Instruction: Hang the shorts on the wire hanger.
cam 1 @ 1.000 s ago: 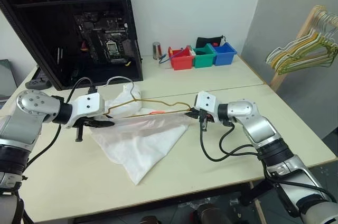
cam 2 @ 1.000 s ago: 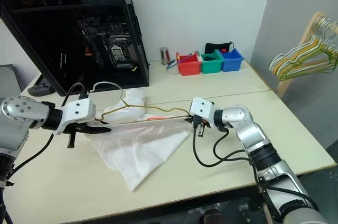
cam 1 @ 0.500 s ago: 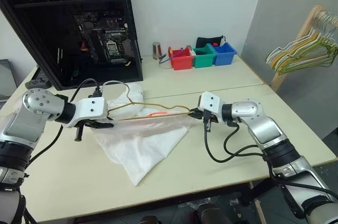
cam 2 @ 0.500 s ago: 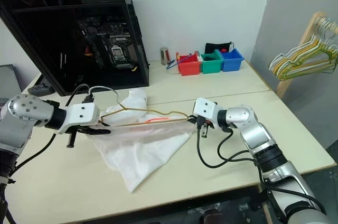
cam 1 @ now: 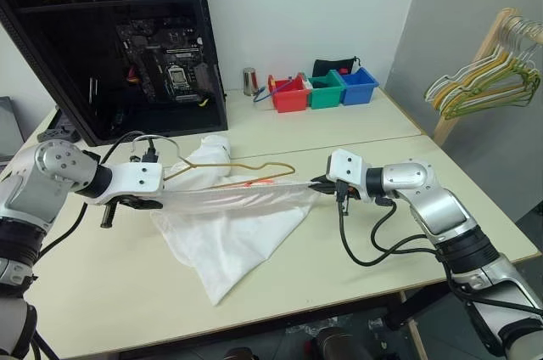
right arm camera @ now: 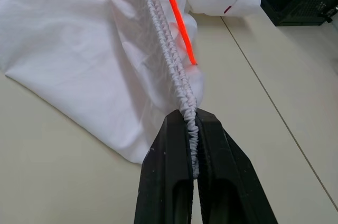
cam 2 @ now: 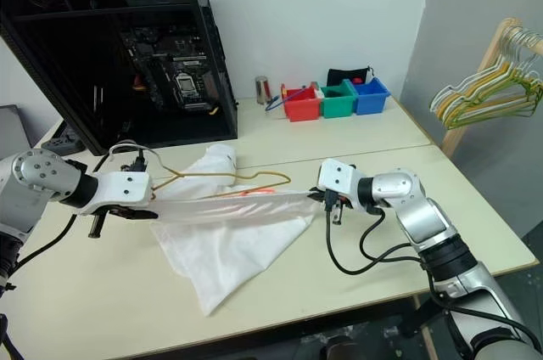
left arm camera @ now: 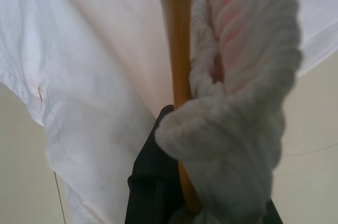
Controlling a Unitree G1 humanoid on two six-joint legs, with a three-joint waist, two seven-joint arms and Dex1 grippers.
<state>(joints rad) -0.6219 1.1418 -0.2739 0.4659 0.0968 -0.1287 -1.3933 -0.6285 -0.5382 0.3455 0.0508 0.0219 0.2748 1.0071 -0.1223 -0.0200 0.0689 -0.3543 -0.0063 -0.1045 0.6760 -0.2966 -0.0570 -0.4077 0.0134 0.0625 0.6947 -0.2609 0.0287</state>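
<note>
The white shorts (cam 1: 229,237) are held up by their gathered waistband, stretched in a straight line between my two grippers, and the rest of the fabric drapes onto the table. My left gripper (cam 1: 157,199) is shut on the waistband's left end (left arm camera: 237,102), with the tan wire hanger (left arm camera: 177,49) running into the same grip. The wire hanger (cam 1: 254,169) lies just behind the waistband, its right corner apart from my right gripper (cam 1: 318,184). That gripper (right arm camera: 191,115) is shut on the waistband's right end. An orange-red mark (right arm camera: 177,18) shows beside the band.
An open black computer case (cam 1: 127,37) stands at the back left. A metal can (cam 1: 249,81) and red, green and blue bins (cam 1: 322,90) sit at the back. A wooden rack with a bunch of hangers (cam 1: 484,80) stands off the table's right side.
My left gripper has moved left and tipped downward, pulling the waistband straighter. The hanger went with it, so its right corner now sits away from the right gripper.
</note>
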